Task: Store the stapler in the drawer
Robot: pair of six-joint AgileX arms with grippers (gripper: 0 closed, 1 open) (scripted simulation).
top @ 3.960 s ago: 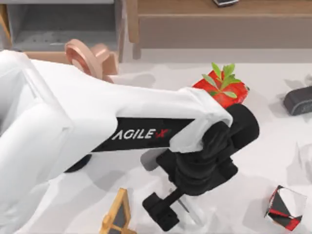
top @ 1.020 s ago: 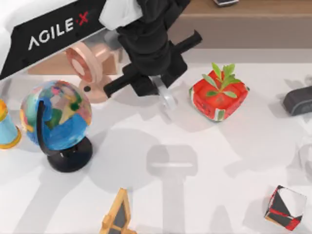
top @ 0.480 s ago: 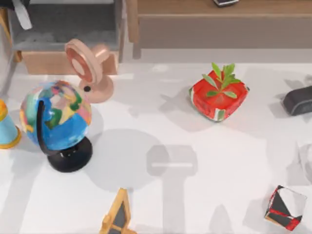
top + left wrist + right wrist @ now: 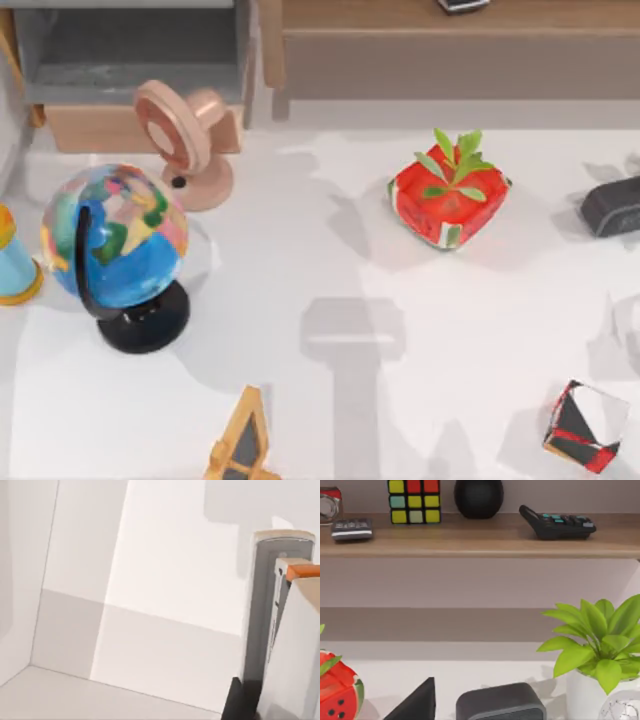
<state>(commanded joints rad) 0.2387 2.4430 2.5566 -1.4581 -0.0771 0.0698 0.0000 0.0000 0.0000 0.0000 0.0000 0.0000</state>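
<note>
Moved since half a second ago: the slim white piece over the drawer's left corner is gone from the top view, and the arm that was crossing the table a second ago is no longer lying over it.

- Globe (image 4: 115, 240): standing at the table's left, casting a round shadow.
- Drawer (image 4: 130, 70): sitting open at the far left, with its grey floor showing bare where it can be seen.
- Pink round stand (image 4: 185, 135): leaning just in front of the drawer's tan panel.
- Stapler: its place cannot be told. The left wrist view is facing pale walls, and a slim grey bar (image 4: 260, 605) is rising beside a dark stub (image 4: 240, 702). It may be the stapler.
- Left gripper: whether it is spread or pinching cannot be told.
- Red pot (image 4: 450, 195): sitting mid-table.
- Dark block (image 4: 612, 205): lying at the right edge.
- Right gripper: parked at the right; its grip cannot be told.

Risk, as a judgement: the stapler may be landing outside the drawer or clinging to the grip, and a returning arm may be clipping the pink stand.
</note>
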